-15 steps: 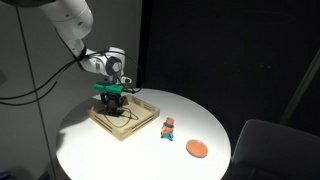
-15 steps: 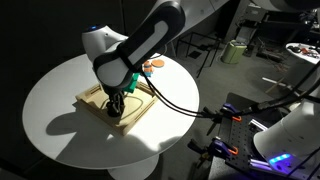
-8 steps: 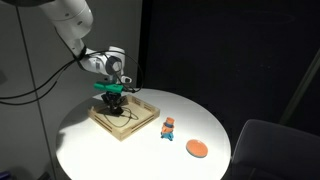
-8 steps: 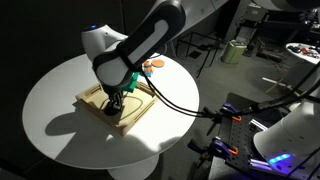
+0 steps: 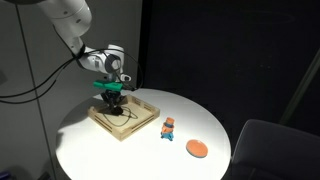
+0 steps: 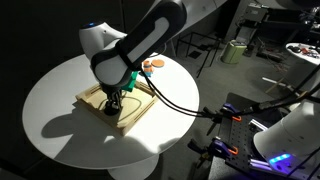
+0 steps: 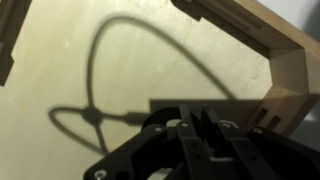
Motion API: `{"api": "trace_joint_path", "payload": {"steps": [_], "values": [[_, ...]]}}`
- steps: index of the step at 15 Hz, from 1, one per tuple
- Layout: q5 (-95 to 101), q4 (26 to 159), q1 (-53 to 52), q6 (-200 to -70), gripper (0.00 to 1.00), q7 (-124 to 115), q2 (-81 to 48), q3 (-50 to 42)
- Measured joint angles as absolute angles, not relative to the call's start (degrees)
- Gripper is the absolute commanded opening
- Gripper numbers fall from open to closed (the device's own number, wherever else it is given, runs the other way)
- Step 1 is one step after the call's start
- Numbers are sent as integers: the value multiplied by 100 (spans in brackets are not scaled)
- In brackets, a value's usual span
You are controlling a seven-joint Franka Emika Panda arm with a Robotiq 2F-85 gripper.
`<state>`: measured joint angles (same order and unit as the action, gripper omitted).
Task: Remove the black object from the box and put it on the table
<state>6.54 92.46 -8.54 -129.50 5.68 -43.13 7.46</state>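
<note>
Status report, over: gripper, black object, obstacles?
Gripper down inside box, jaws nearly shut. Black object at the fingertips. Toy and disc outside box, apart.

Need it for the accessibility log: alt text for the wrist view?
The dark gripper fills the lower edge above the pale wooden floor of the box; the raised rim crosses the top right. A thin looping shadow lies on the floor. The black object shows at the fingertips.
</note>
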Motion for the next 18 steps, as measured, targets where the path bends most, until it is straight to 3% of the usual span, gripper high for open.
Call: {"api": "trace_joint_path", "payload": {"steps": [6,7,18], "values": [[654,9240,-880,-12941,96,569,-4299,744],[654,9233,-879,-12935,99,569,-4299,738],[674,8811,-651,-11986,100,1886,-4296,696]]}}
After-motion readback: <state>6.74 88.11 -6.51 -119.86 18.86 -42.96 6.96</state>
